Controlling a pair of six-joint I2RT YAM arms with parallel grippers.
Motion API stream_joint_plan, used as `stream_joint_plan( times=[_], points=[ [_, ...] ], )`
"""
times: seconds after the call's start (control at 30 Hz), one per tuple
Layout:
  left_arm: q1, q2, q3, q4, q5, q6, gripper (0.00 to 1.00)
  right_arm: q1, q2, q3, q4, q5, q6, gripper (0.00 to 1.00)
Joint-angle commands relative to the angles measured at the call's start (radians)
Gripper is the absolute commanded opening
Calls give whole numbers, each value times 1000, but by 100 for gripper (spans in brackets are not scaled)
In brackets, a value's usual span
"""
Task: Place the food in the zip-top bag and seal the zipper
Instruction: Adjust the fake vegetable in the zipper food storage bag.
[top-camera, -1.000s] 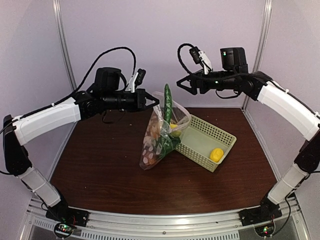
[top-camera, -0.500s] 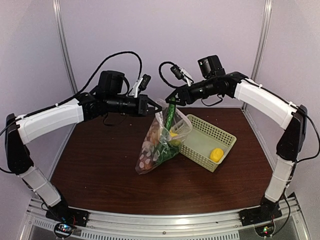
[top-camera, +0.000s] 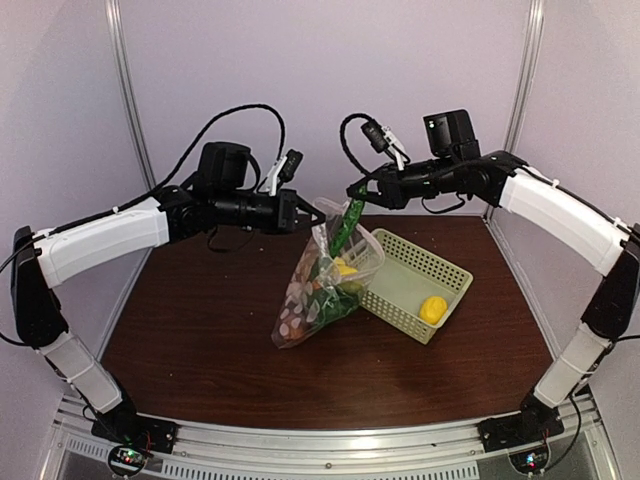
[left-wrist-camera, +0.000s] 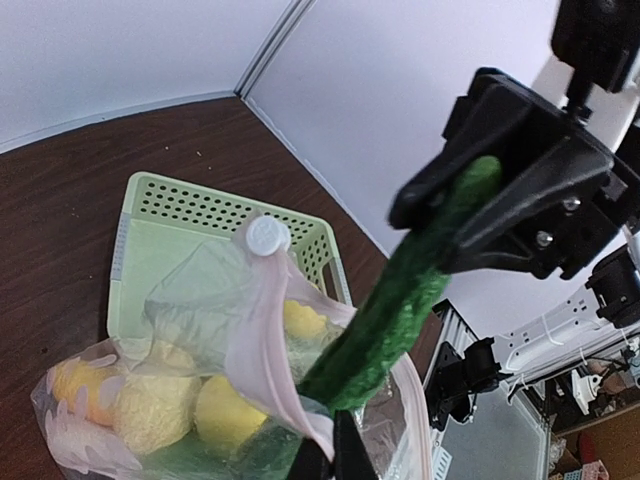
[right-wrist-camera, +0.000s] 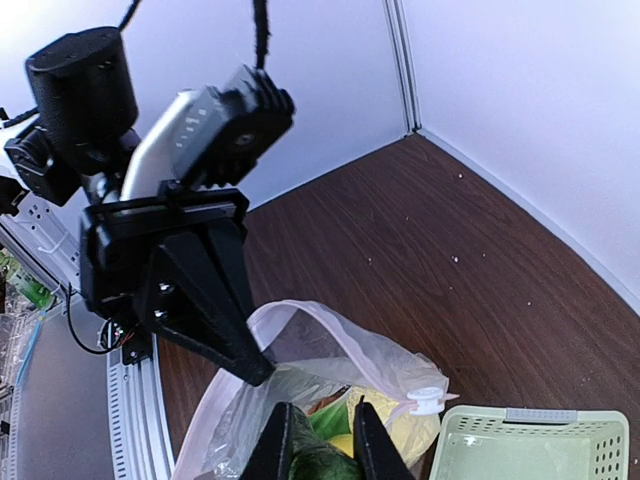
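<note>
While left jaws clamp the bag (top-camera: 296, 303) at 10 o'clock, evidently to hold it open, right jaws pinch the green vegetable (top-camera: 347, 220).

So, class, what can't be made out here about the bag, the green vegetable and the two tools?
Top view: food low in the zip-top bag is too small, and veiled by dotted plastic, to count.
Left wrist view: the left tool is cut off by the bottom edge; only its fingertips are seen.
Right wrist view: the dark green vegetable runs off the bottom edge inside the right tool.
</note>
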Motion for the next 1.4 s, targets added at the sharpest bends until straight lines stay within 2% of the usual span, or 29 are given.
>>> stream_joint_plan(
  times=[0.0, 0.17, 0.37, 0.57, 0.63, 0.73, 0.8, 1.0, 1.23, 1.37],
  points=[
    [-3, 7, -6, 108, -18, -49, 0, 2, -129, -109, 171, -34, 2, 6],
    [-3, 15, 13, 159, -23, -88, 0, 29, -114, -168, 164, -54, 30, 4],
    [-3, 16, 29, 193, -12, -123, 0, 100, -90, -206, 143, 95, -36, 0],
    [-3, 0, 18, 229, -12, -148, 0, 129, -92, -310, 294, 145, 45, 1],
    [-3, -9, 13, 233, -17, -148, 0, 131, -91, -336, 342, 141, 81, 4],
    [-3, -27, -3, 241, -33, -150, 0, 135, -70, -330, 351, 140, 106, 15],
    [-3, -35, -13, 247, -42, -150, 0, 138, -47, -298, 306, 135, 99, 22],
    [-3, -36, -17, 249, -31, -135, 0, 147, -29, -231, 212, 181, 41, 34],
    [-3, -38, -21, 221, -17, -107, 0, 144, -109, -121, 120, 318, -94, 60],
    [-2, -32, 4, 159, -18, -63, 0, 132, -131, -49, 51, 359, -127, 66]
  ],
)
